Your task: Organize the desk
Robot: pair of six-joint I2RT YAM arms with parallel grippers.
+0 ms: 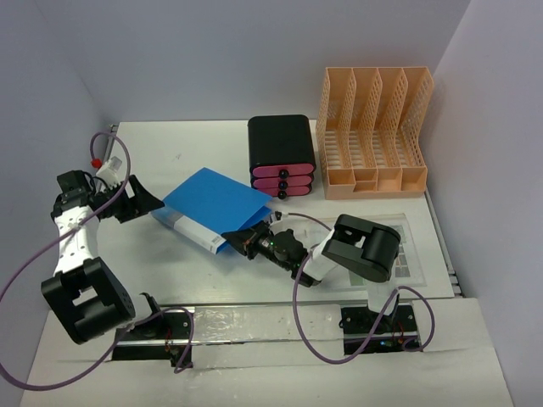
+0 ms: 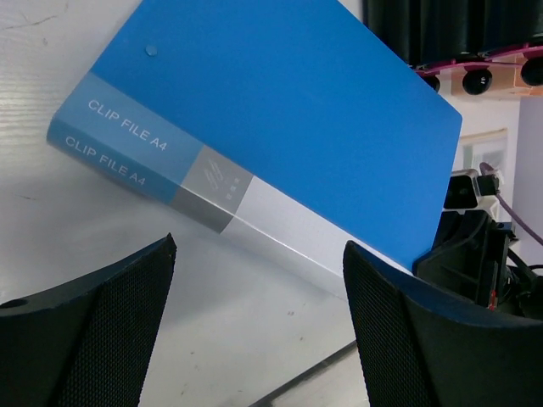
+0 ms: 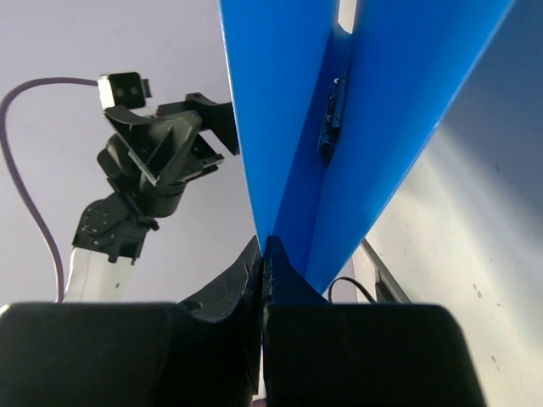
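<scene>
A blue A4 clip file [image 1: 212, 202] is held above the white desk [image 1: 187, 140] left of centre, its labelled spine [image 2: 127, 153] toward the left arm. My right gripper [image 1: 243, 238] is shut on the near right corner of the file's top cover. In the right wrist view the jaws [image 3: 265, 257] pinch that cover's edge, and the file [image 3: 382, 102] gapes slightly open beyond them. My left gripper [image 1: 140, 200] stands open just left of the file. In the left wrist view its fingers [image 2: 259, 254] frame bare desk, with the file [image 2: 280, 110] a little ahead and untouched.
A black box with pink drawers [image 1: 281, 157] stands behind the file's far corner. An orange slotted file rack [image 1: 373, 131] is at the back right. A printed sheet [image 1: 416, 246] lies under the right arm. A metal rail [image 1: 254, 318] runs along the near edge.
</scene>
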